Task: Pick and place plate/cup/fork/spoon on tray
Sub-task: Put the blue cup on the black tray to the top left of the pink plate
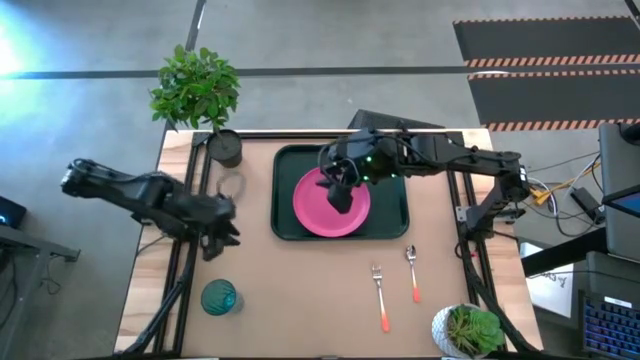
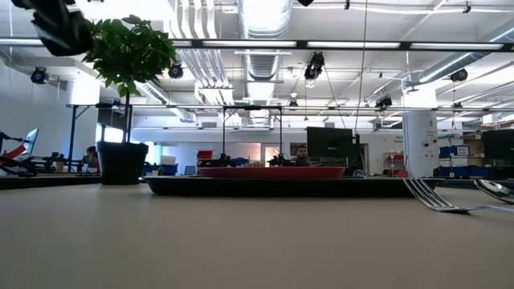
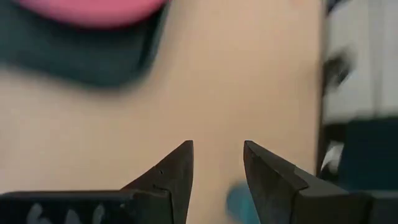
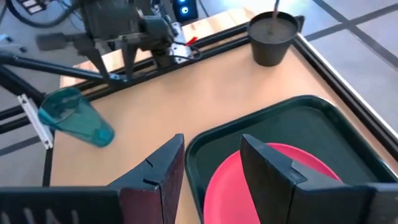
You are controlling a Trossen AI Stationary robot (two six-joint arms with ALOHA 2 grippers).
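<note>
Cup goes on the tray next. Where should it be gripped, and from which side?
The cup stands upright, apart from other things. Probably come straight down and close on opposite sides of its round wall near the rim. The left end effector, open, is nearest.

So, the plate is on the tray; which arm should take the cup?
Probably left. The left claw is open above the table just beyond the cup, on the same side. The right claw is open over the plate on the tray.

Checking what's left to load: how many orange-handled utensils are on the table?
2: the fork and the spoon lie side by side on the table's bare top, in front of the tray, neither on it.
</note>
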